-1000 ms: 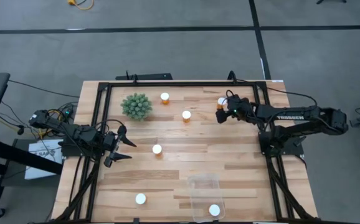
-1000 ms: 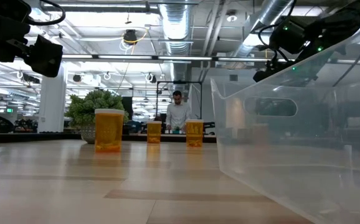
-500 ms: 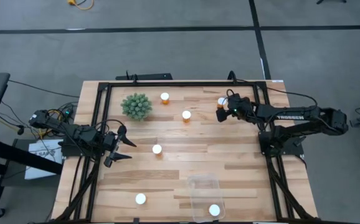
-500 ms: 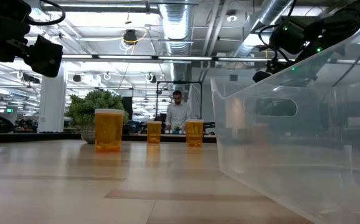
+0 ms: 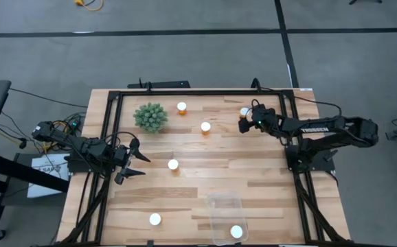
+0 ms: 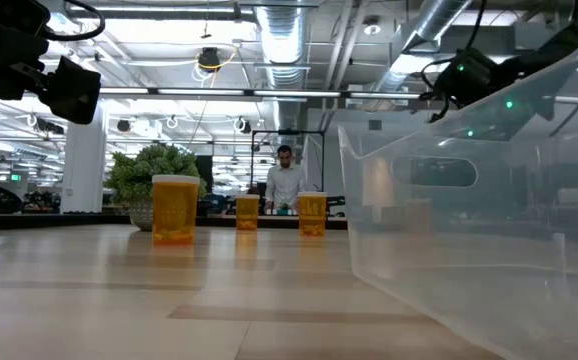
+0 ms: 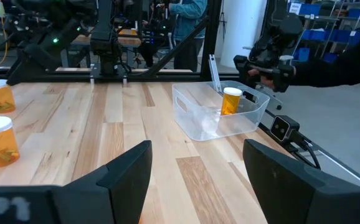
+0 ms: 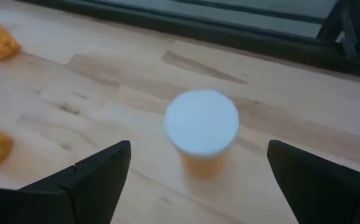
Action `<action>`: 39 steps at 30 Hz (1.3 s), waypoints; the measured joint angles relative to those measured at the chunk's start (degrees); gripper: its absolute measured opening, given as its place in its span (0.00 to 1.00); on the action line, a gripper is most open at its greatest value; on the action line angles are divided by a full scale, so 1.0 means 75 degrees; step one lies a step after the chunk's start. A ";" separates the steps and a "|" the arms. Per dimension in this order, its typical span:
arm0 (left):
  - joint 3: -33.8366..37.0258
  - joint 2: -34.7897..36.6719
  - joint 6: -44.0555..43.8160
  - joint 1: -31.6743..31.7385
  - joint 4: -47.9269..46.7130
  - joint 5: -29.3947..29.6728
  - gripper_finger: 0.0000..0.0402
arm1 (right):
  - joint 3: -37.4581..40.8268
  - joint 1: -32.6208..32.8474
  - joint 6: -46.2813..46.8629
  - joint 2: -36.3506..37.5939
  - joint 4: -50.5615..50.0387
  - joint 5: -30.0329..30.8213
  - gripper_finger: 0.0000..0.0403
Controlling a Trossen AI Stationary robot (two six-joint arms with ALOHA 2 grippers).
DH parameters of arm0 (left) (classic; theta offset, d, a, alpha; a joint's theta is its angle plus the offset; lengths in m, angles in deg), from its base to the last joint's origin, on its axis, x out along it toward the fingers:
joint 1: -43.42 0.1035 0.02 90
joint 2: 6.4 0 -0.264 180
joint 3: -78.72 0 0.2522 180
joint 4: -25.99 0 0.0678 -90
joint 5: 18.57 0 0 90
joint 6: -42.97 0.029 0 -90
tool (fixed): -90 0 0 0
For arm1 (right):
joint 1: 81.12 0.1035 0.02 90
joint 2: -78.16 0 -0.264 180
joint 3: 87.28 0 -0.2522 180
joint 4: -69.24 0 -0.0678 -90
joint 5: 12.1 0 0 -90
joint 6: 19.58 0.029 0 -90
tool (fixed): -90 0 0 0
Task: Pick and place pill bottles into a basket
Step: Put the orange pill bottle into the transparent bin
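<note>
1. Looking straight down, the wooden tabletop (image 5: 185,185) carries six pill bottles: one by the far edge (image 5: 182,108), one near the middle-far (image 5: 205,127), one at the centre (image 5: 173,165), one near the front (image 5: 155,219), one at the far right (image 5: 244,112) and one inside the clear basket (image 5: 224,206), shown by its cap (image 5: 236,232). A spiky green plant (image 5: 150,117) stands far left. The right pincer (image 5: 242,124) hangs spread wide just beside the far-right bottle. The left pincer (image 5: 131,162) waits at the left edge, partly open and empty.
2. From tabletop height, the basket wall (image 6: 469,240) fills the right; three bottles (image 6: 175,209) stand beyond, and a person (image 6: 287,185) is in the room behind.
3. The left wrist view shows its fingers (image 7: 127,171) apart, with the basket (image 7: 186,109) holding one bottle (image 7: 231,101).
4. The right wrist view shows a white-capped bottle (image 8: 202,127) upright between spread fingers (image 8: 99,168), untouched.
</note>
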 joint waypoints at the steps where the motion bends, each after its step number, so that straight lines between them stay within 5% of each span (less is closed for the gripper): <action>1: 0.0000 0.0000 -0.0001 0.0002 0.0000 -0.0001 0.60 | 0.0000 -0.0059 -0.0076 -0.0186 0.0198 -0.0100 0.92; 17: -0.0002 0.0000 -0.0001 -0.0001 0.0001 -0.0002 0.60 | -0.0003 -0.0513 -0.0506 -0.2435 0.2571 -0.0374 0.90; 39: 0.0000 0.0000 0.0000 -0.0001 0.0001 -0.0001 0.60 | -0.0275 -0.0111 -0.0502 -0.2459 0.2712 -0.0435 0.37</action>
